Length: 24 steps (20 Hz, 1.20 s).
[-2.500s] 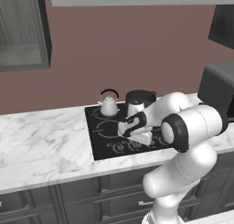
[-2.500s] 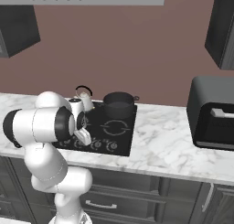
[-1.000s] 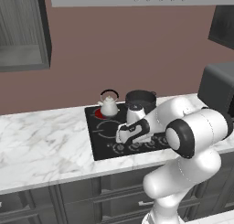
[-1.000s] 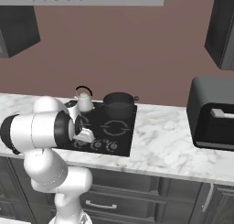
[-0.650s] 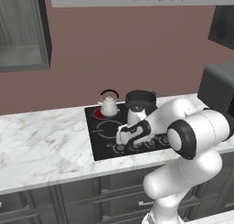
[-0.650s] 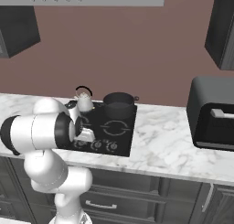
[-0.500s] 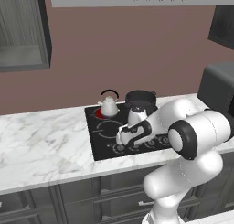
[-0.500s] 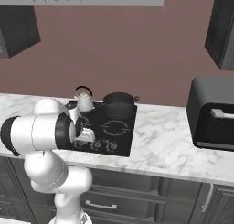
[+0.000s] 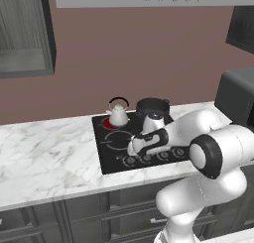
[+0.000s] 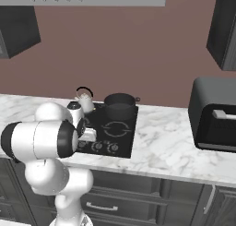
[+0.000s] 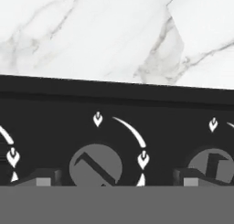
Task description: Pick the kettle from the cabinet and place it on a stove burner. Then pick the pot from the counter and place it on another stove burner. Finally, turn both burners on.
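Observation:
The pale kettle (image 9: 119, 116) stands on the back left burner (image 9: 108, 123), which glows red beside its base. On the back right burner sits the dark pot (image 9: 153, 107). My gripper (image 9: 133, 150) hangs low over the knob row at the front of the black cooktop (image 9: 111, 157). In the hand view the gripper (image 11: 116, 177) is open, its two fingertips (image 11: 43, 178) wide apart on either side of a round knob (image 11: 96, 166), with nothing held. The open wall cabinet (image 9: 25, 63) is at the upper left. Kettle (image 10: 84, 100) and pot (image 10: 120, 105) also show from the right.
A second knob (image 11: 211, 162) sits to the right of the first one. White marble counter (image 9: 44, 152) runs on both sides of the cooktop. A black boxy appliance (image 10: 216, 114) stands on the counter at the right. Dark drawers lie below the counter edge.
The fingers have spread apart around the knob over the last second. The hand came down to the knob row earlier. Kettle and pot have not moved.

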Available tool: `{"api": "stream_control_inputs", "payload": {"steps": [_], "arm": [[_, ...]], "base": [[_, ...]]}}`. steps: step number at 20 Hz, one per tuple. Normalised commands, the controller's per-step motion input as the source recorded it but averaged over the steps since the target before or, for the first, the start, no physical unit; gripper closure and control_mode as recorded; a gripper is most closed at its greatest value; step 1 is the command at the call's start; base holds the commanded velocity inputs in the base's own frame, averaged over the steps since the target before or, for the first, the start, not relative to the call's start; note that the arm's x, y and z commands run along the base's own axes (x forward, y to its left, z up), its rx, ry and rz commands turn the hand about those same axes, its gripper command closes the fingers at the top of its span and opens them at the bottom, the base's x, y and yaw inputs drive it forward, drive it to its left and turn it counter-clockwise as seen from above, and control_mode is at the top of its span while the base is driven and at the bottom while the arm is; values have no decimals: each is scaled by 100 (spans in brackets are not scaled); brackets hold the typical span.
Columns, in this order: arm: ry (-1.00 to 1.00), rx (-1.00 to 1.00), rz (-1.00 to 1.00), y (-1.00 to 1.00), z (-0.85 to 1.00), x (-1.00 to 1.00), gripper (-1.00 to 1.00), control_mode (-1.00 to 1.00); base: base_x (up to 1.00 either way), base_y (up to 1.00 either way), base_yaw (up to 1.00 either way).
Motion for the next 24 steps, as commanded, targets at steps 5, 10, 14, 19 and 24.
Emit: {"api": "stream_control_inputs", "payload": {"steps": [5,10,14,19,24], "arm": [[1,0,1,0,54,0,-100,-100],[8,0,0,0,47,0,-100,-100],[9,0,0,-4,22,-2,-100,-100],[10,0,-8,-21,3,-6,-100,-100],[8,0,-19,-20,0,-11,-100,-100]], "base": [[0,0,0],[0,0,0],[0,0,0],[0,0,0],[0,0,0]]}}
